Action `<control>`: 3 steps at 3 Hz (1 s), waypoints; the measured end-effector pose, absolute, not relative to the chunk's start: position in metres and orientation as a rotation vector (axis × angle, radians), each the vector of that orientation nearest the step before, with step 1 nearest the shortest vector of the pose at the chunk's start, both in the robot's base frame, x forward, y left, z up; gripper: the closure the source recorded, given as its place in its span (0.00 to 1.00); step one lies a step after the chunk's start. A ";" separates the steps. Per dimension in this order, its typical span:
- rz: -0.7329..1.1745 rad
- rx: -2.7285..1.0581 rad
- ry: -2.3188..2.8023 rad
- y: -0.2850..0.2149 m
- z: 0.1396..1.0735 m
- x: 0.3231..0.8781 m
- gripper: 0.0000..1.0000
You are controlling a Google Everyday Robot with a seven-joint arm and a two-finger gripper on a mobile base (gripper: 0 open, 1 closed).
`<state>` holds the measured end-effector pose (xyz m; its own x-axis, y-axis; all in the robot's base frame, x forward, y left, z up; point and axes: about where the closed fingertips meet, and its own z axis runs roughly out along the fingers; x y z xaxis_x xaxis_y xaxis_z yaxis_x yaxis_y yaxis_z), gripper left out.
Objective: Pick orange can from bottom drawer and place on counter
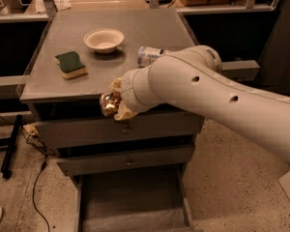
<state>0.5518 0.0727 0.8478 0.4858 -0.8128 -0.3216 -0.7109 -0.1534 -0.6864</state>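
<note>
The orange can [108, 103], shiny gold-brown, is held in my gripper [114, 102], which is shut on it. Can and gripper hang at the counter's front edge, level with the top, above the upper drawers. The grey counter [111, 57] stretches back behind them. Far below, the bottom drawer [130, 202] stands pulled open, its flat floor bare where it shows. My white arm [208, 91] crosses in from the right and covers part of the counter's right side.
On the counter sit a white bowl [104, 39], a green-and-yellow sponge [71, 64] and a lying clear bottle with a white label [150, 55], partly behind my arm. Two shut upper drawers [121, 129] face me. Cables [36, 178] trail on the floor at left.
</note>
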 end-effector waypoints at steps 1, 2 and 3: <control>-0.181 -1.908 1.221 0.080 0.870 0.554 1.00; -0.182 -1.907 1.220 0.080 0.871 0.555 1.00; -0.191 -1.903 1.226 0.076 0.873 0.573 1.00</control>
